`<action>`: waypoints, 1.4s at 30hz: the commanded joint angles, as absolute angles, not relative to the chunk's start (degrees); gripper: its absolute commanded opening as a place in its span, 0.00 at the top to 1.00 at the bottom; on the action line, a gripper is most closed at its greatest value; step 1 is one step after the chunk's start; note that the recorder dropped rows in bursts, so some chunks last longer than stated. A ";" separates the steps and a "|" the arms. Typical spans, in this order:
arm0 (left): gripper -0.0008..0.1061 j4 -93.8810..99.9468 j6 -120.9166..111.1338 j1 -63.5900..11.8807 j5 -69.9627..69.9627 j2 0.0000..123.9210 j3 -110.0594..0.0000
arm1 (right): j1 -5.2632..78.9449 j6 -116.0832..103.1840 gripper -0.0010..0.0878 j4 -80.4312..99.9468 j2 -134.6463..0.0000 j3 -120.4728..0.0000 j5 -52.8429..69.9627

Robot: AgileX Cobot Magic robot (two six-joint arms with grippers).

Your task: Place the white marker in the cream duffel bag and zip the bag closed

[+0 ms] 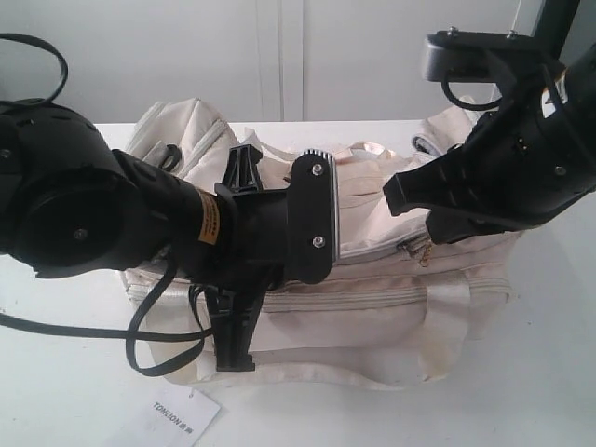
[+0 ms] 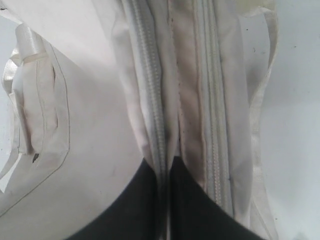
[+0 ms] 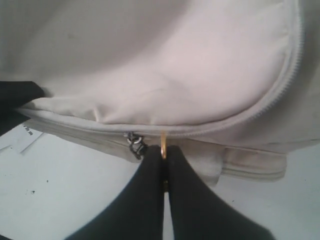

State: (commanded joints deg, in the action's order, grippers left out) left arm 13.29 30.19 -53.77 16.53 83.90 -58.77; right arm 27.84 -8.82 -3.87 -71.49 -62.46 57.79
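The cream duffel bag [image 1: 372,317] stands upright on the white table [image 1: 521,391]. My right gripper [image 3: 163,152] is shut on a small gold zip pull [image 3: 163,140] at the bag's top zip, beside a dark metal ring [image 3: 135,145]. In the exterior view this gripper [image 1: 430,237] sits at the bag's right end. My left gripper [image 2: 165,162] is shut on a fold of cream fabric carrying a zip track [image 2: 152,115], and its arm [image 1: 233,223] covers the bag's left half. The white marker is not in view.
A white paper hang tag [image 1: 177,419] lies on the table in front of the bag, also showing in the right wrist view as the hang tag [image 3: 20,137]. A black cable [image 1: 149,345] loops from the left arm over the table. Shiny strap handles [image 2: 15,95] hang off the bag.
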 joint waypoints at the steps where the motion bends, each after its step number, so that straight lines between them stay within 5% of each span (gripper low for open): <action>1: 0.99 13.29 30.19 -53.77 16.60 83.90 -58.77 | 27.84 -9.19 0.99 -3.35 -71.49 -62.46 57.89; 17: 0.99 13.29 30.19 -53.77 16.60 83.90 -58.77 | 27.60 -13.60 0.99 4.96 -69.73 -62.46 58.72; 42: 0.99 13.29 30.19 -53.77 16.60 83.90 -58.77 | 15.44 -12.24 0.99 4.95 -68.52 -62.46 52.99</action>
State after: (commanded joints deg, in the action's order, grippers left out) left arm 13.29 30.19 -53.77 16.60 83.90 -58.77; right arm 15.44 -12.24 4.95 -68.52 -62.46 52.99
